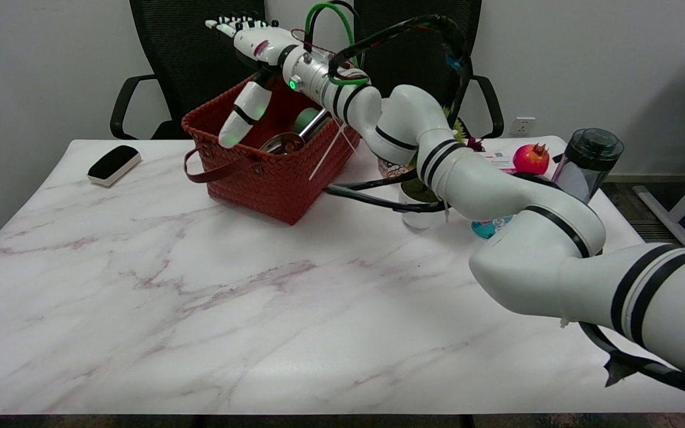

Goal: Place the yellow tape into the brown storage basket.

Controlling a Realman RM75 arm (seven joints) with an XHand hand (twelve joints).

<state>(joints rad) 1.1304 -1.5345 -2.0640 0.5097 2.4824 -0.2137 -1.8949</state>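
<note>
The right hand (247, 44) is positioned above the far side of the brown storage basket (268, 172), with its fingers (229, 22) extended and spread toward the left and its thumb (241, 116) angled down over the basket opening. The hand holds nothing; its fingers are apart. The yellow tape cannot be seen in the head view; its position cannot be determined. Inside the basket, a metal bowl-like item (283, 142) and a green round object (305, 119) are visible. The basket stands on the far left-centre of the marble surface (200, 309), with a brown handle (209, 172) hanging on its near left side. A black-and-white eraser block (114, 164) lies on the surface, well apart to the left of the basket. To the right of the basket, partly behind the right arm (497, 196), stand a small glass vase (417, 214), a red pomegranate (531, 157) and a dark-lidded bottle (586, 160). Two black chairs (188, 59) stand beyond the far edge.
</note>
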